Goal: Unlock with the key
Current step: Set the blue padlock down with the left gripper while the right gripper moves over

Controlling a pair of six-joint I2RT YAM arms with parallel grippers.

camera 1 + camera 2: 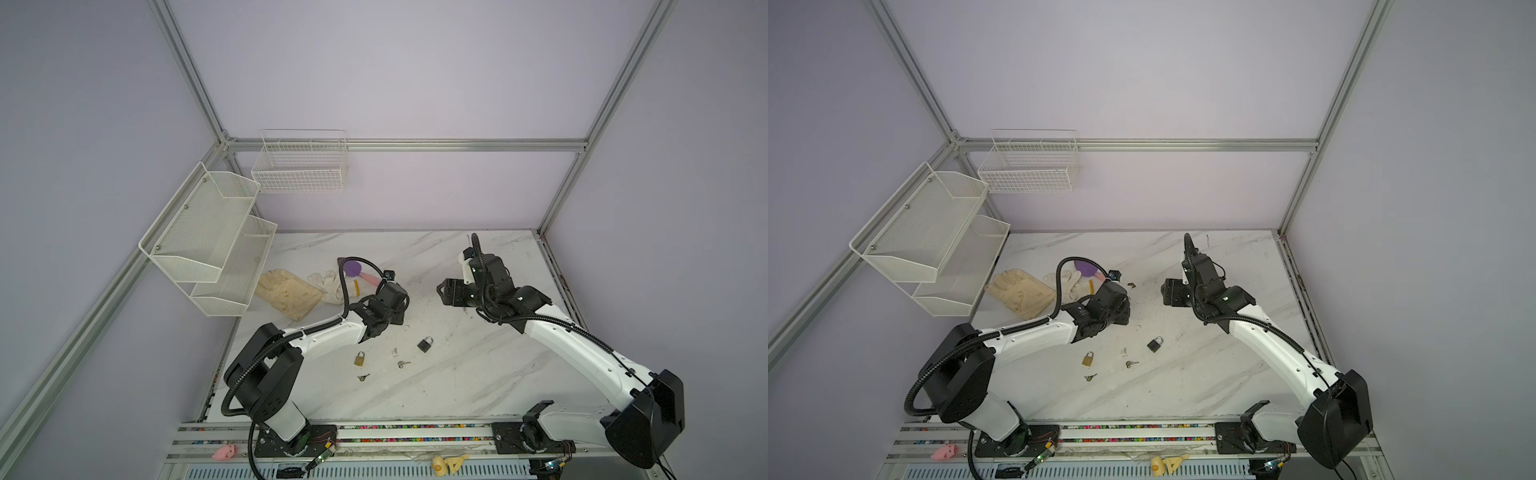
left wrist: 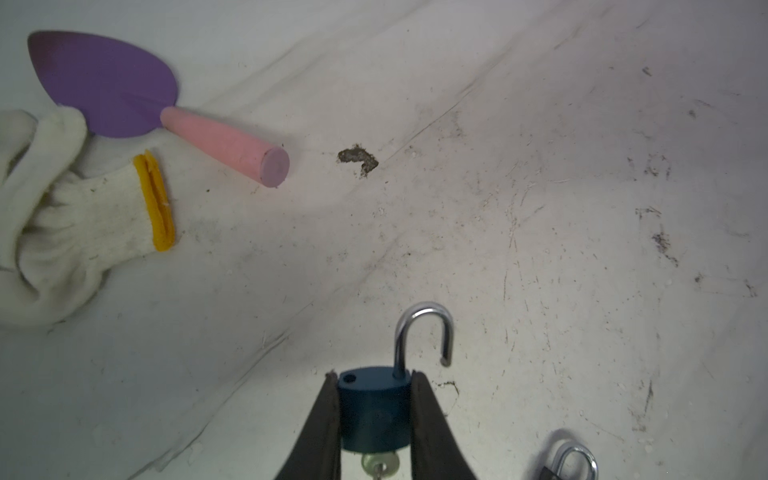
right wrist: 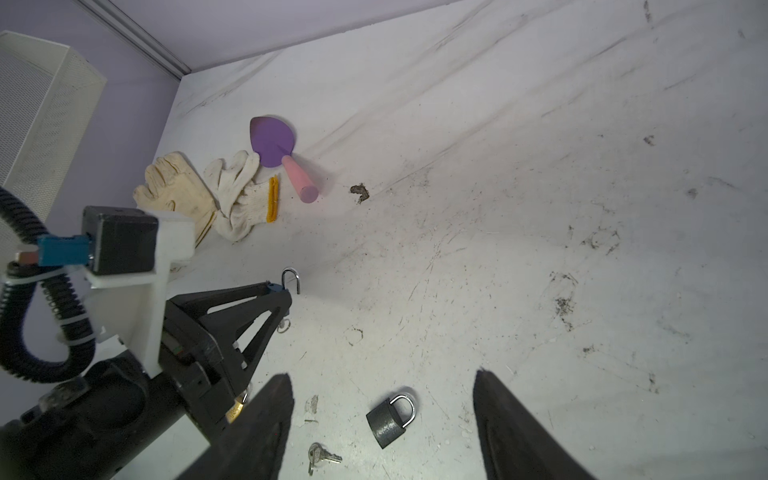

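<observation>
I am clenching my left pincer (image 2: 374, 376) on the blue padlock (image 2: 374, 415), gripping its 2 flanks between the pads and holding it over the marble table (image 2: 540, 208) near the middle. Its shackle (image 2: 424, 328) is standing sprung, with 1 leg clear of the body, so I am judging this lock already opened. What looks like the key (image 2: 380, 463) is sitting in the base, half hidden by my fingers. My right pincer (image 3: 382, 376) is hanging released, jaws wide with nothing between them, well apart from the blue lock. It is hanging above the black padlock (image 3: 388, 419), which is lying shut with a small key bunch (image 3: 320, 455) near it. The brass padlock (image 1: 360, 359) is lying nearer my left arm, with another key (image 1: 363, 377) just beside it. The purple trowel (image 2: 104, 83) and the knitted glove (image 2: 75, 224) are lying further off. To do this well, I am thinking of keeping the squeeze on the body, never the shackle. I am also planning to lower the lock gently so the key is not knocked, and to match each remaining key to its lock before committing
</observation>
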